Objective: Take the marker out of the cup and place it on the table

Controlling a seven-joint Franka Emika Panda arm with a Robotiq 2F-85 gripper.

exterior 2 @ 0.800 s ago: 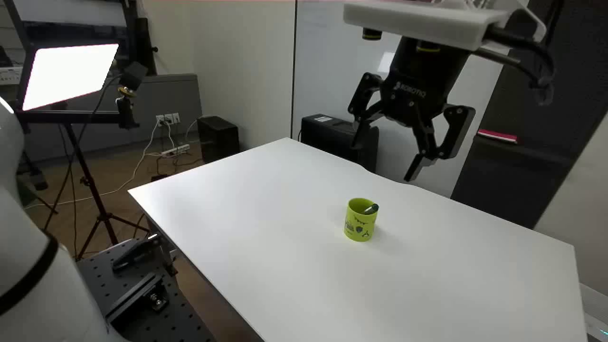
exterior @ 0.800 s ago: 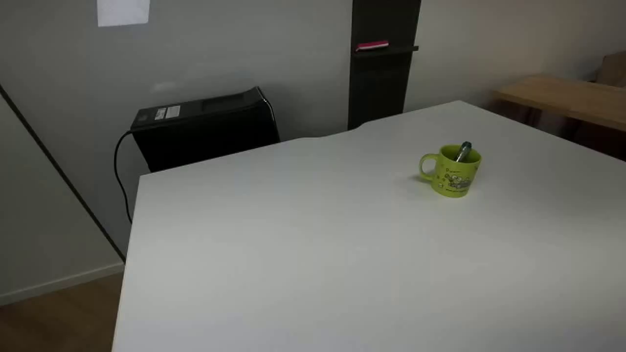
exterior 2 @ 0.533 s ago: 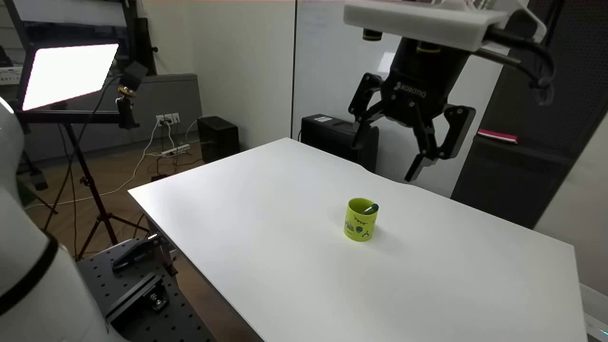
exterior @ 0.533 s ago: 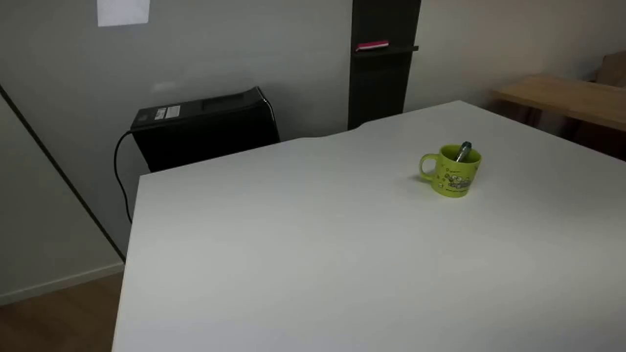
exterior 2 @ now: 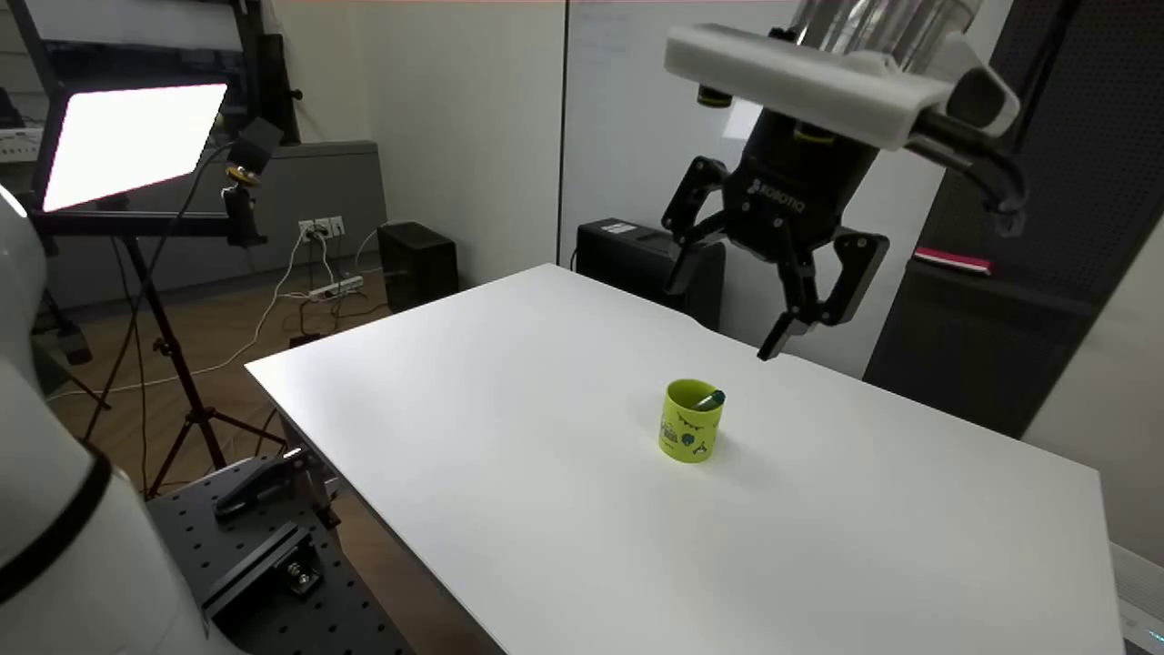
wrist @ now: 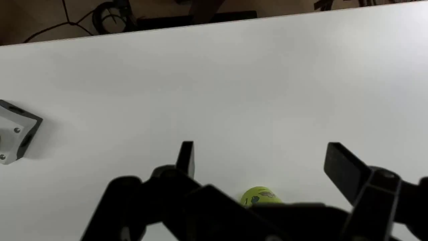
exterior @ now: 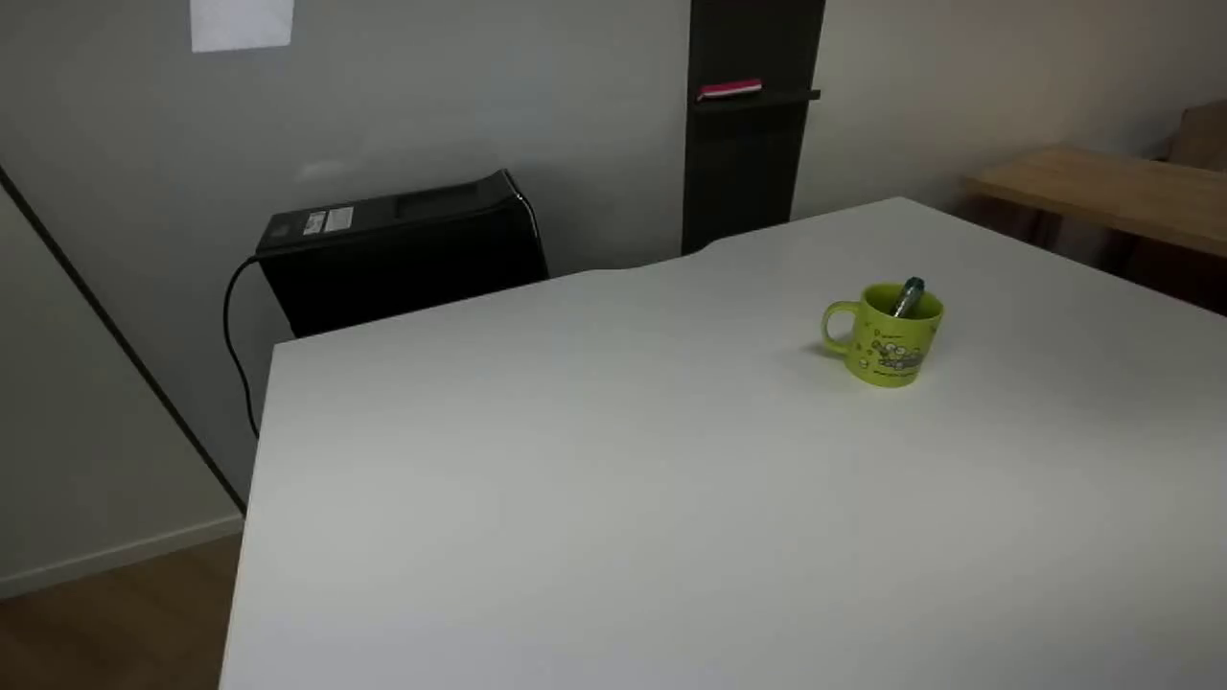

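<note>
Hanging over the desk (exterior 2: 509,364): the robot's black fingers (exterior 2: 779,334), tips down, spread wide apart, with a big gap between them.
Marker (exterior: 908,298): a thin, dark green stick in the cup (exterior 2: 688,435), lower than the fingers and apart from them. It leans, and its top pokes out of the cup.
Cup: small and bright green. It stands upright on the desk, down below the fingers. In the wrist view it peeks out from between the two fingers, and their black parts hide some of it.
Handle (exterior: 827,331): a loop on the cup's side, seen in an exterior view.
Desk: flat and white, under the fingers.
Black box (exterior 2: 627,264): past the edge of the desk, partly hidden behind one finger in an exterior view.
Lamp (exterior 2: 134,146): a bright, flat light, off to one side, well apart from the fingers.
Gray piece (wrist: 20,137): in the wrist view, to the side of the fingers, cut off by the edge.
</note>
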